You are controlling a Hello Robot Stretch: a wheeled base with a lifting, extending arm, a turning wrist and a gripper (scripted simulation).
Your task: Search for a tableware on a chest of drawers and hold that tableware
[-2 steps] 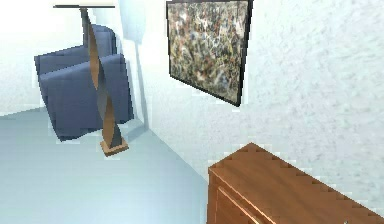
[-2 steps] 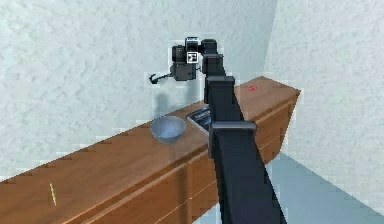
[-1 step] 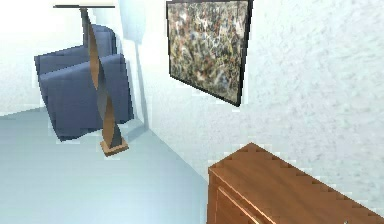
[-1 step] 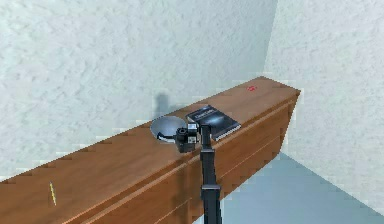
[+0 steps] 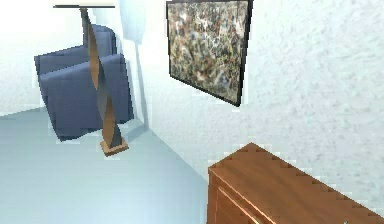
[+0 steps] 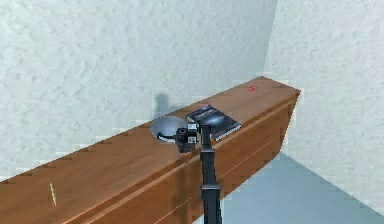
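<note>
The arm (image 6: 208, 190) is a dark square bar that rises from the arm side view's bottom edge just right of the middle, almost upright in the picture. At its far end, to the left, the gripper (image 6: 181, 138) shows as a dark body above the front edge of the chest of drawers (image 6: 110, 165). I cannot tell whether it holds anything.

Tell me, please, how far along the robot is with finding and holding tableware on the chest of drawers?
Done: the search looks over, since a grey dish sits on the chest of drawers. In hand: the end effector is at the dish; I cannot tell whether it holds anything. Left: lifting the dish clear of the wooden top.
</note>
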